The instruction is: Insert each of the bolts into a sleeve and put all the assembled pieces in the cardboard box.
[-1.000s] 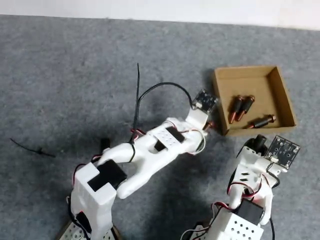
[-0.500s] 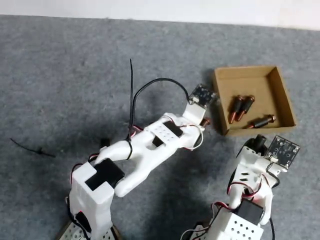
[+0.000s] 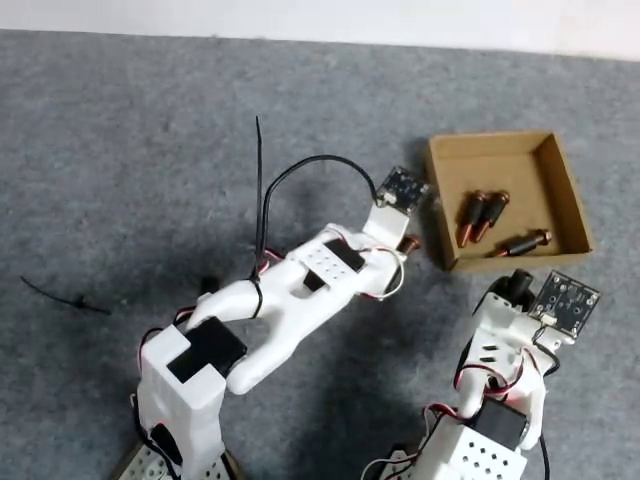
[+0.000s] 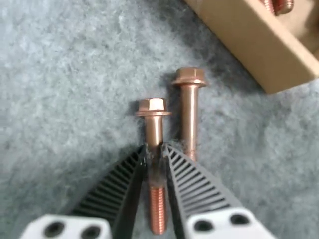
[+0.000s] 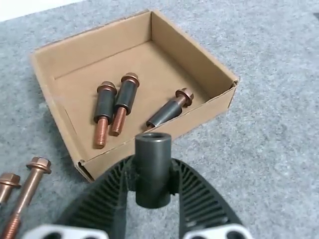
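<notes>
Your left gripper is clenched on a copper-coloured hex-head metal bolt, near the 8 o'clock corner of the shallow brown cardboard box. A second matching bolt lies just beside it on the grey carpet. Your right gripper grasps a black cylindrical sleeve at the box's 6 o'clock. Three assembled pieces lie inside.

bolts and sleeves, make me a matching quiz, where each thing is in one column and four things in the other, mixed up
Places
a. clamped in the left gripper
b. inside the cardboard box
c. clamped in the right gripper
d. loose on the carpet

Things
1. empty sleeve
2. assembled pieces
3. bolt nearer that box
4. bolt farther from that box

Pairs: 1-c, 2-b, 3-d, 4-a
</notes>
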### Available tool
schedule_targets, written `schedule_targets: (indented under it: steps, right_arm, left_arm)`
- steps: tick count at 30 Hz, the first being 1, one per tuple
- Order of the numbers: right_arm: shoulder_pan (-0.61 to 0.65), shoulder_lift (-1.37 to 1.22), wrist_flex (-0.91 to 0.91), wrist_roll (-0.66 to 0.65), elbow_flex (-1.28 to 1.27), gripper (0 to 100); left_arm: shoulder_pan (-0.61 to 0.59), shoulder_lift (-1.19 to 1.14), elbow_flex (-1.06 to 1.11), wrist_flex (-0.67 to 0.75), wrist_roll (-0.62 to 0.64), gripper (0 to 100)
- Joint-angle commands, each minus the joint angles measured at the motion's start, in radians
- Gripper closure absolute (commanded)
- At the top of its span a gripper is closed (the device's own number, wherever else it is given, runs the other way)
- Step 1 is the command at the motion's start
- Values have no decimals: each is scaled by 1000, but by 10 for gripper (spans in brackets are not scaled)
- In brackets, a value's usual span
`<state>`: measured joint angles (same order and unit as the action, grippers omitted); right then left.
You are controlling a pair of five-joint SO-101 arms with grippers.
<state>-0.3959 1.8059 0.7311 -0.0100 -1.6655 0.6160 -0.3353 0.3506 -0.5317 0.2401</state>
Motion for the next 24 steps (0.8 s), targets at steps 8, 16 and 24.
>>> schedule_targets:
  steps: [8, 16, 24]
  right_arm:
    - [-7, 8, -27, 2, -10, 990]
    - [-7, 8, -27, 2, -10, 990]
    - [-7, 8, -27, 2, -10, 990]
  left_arm:
    - [-15, 33, -48, -106, 17, 964]
    - [-19, 33, -45, -109, 17, 915]
    - [-21, 33, -48, -135, 20, 871]
